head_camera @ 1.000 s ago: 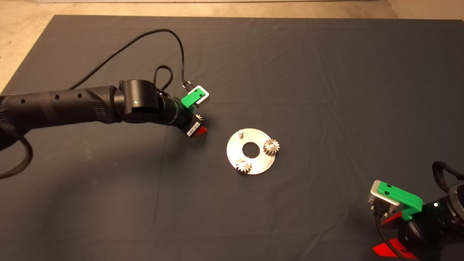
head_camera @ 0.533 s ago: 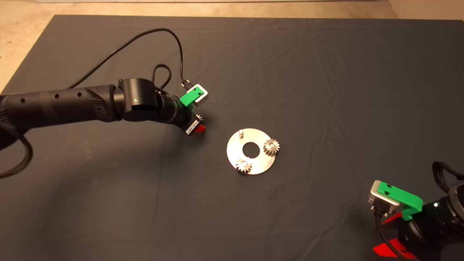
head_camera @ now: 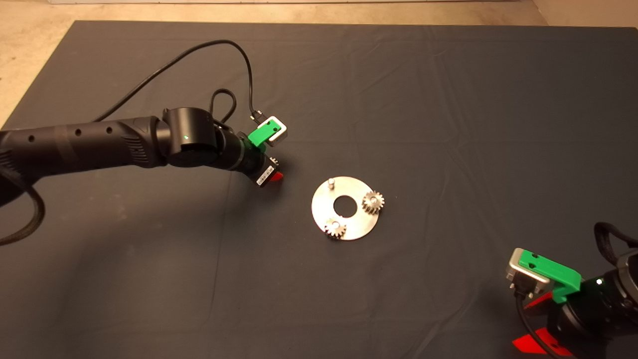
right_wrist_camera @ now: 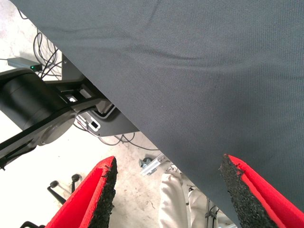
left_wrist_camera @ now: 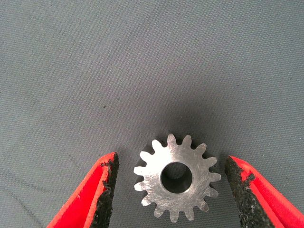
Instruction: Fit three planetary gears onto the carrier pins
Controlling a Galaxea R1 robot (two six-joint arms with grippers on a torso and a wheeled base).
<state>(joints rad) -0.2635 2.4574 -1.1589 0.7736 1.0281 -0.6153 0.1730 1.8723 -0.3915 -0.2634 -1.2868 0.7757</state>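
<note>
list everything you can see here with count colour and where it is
planetary gears: three, silvery; two seated on pins of the carrier disc, one flat on the mat between the left gripper's fingers
carrier disc: one, shiny silver, mid-mat
bare carrier pin: one, silvery, on the disc's side nearest the left arm
mat: one, dark grey, covering the table
left gripper: green with red fingers, open around the loose gear
right gripper: same colours, open, parked at the mat's lower right edge

left gripper stayed in place, fingers closed partway
</note>
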